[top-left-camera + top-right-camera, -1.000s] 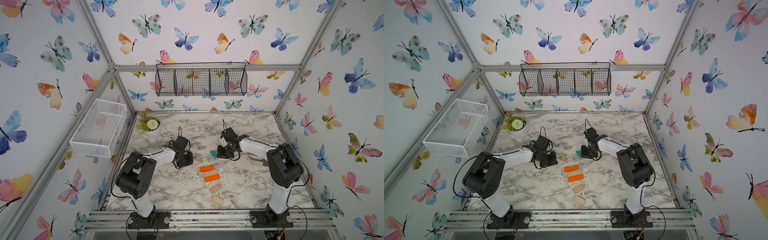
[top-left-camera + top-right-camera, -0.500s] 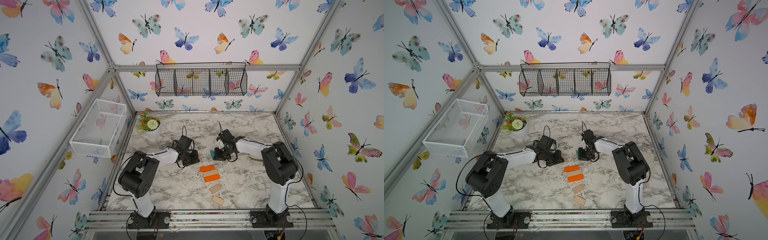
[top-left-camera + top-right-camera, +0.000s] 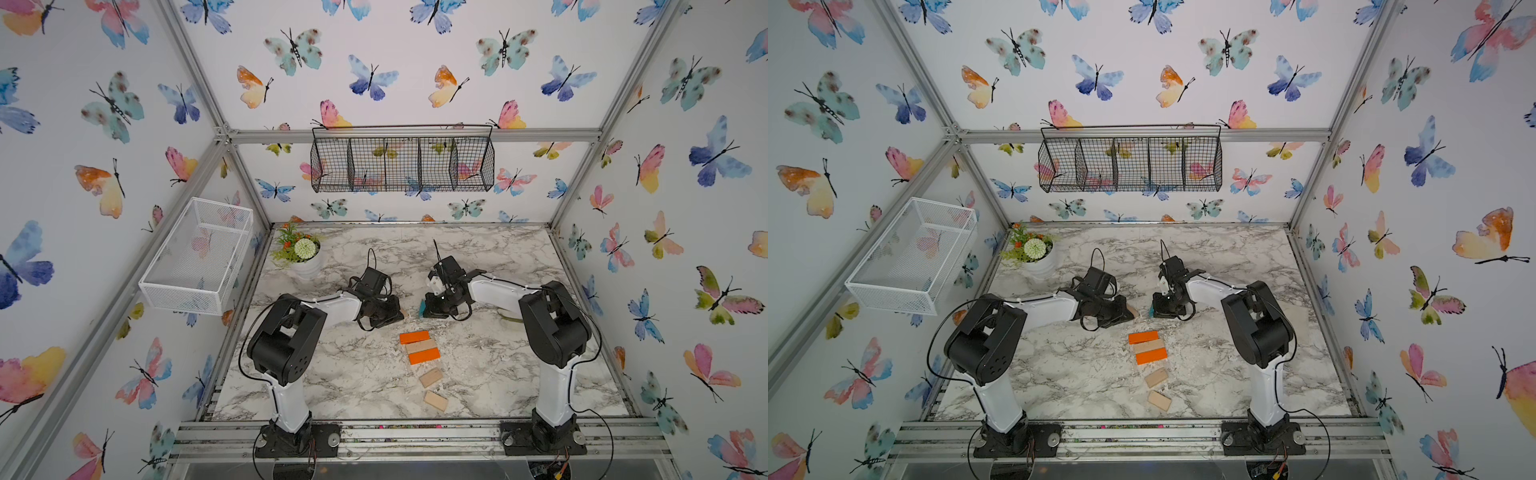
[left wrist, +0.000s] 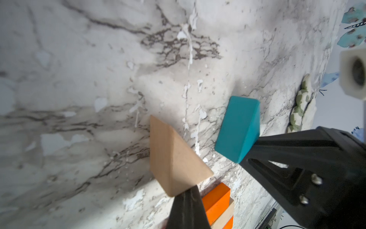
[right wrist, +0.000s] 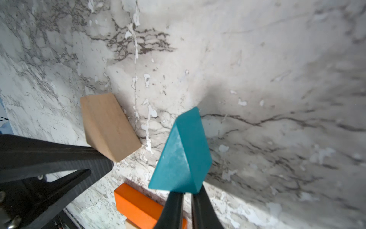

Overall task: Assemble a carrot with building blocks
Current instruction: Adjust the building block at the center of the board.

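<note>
The carrot's striped row lies on the marble table: orange bar [image 3: 414, 337], tan bar [image 3: 420, 346], orange bar [image 3: 424, 356], then two small tan blocks [image 3: 430, 377] [image 3: 435, 401]. Just beyond the top orange bar [image 4: 215, 200] lie a natural-wood triangle [image 4: 172, 158] and a teal triangle [image 5: 184, 154], a small gap apart. My left gripper [image 4: 186, 193] is shut, its tips against the wood triangle's corner. My right gripper [image 5: 187, 193] shows only a slim gap, its tips at the teal triangle's corner. In both top views the grippers [image 3: 400, 312] [image 3: 1153, 311] face each other low over the table.
A potted flower [image 3: 299, 253] stands at the back left. A white wire basket [image 3: 199, 257] hangs on the left wall and a black wire basket [image 3: 403, 164] on the back wall. A grey-and-cream glove [image 4: 301, 107] lies behind the right arm.
Both grippers have moved inward toward each other. The wood triangle has shifted right with the left gripper, and the teal triangle slightly left and nearer the top orange bar.
</note>
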